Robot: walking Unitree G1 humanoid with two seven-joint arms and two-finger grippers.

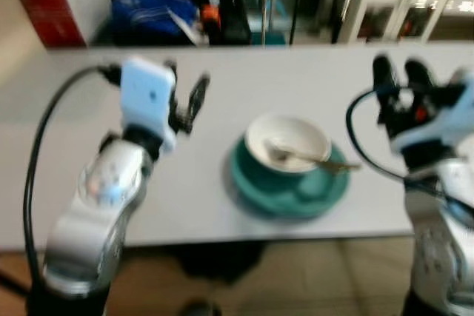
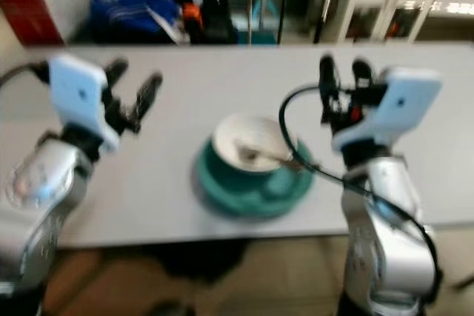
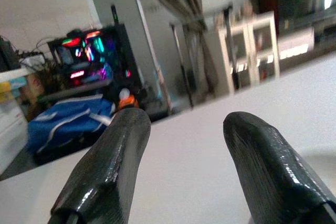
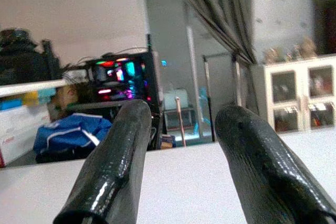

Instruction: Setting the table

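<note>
Hovering above the surface (image 1: 222,79), your left hand (image 1: 185,101) and right hand (image 2: 341,79) both have their fingers spread and hold nothing. Between them sits the white bowl (image 1: 287,142) on the teal plate (image 1: 289,183), a spoon (image 1: 311,157) resting in the bowl with its handle out toward your right. This place looks already laid, so you are likely between steps; the next move probably calls for fetching another piece. The plate lies close to the near edge, so keep low sweeps away from it. Open room lies to both sides and behind the plate.
</note>
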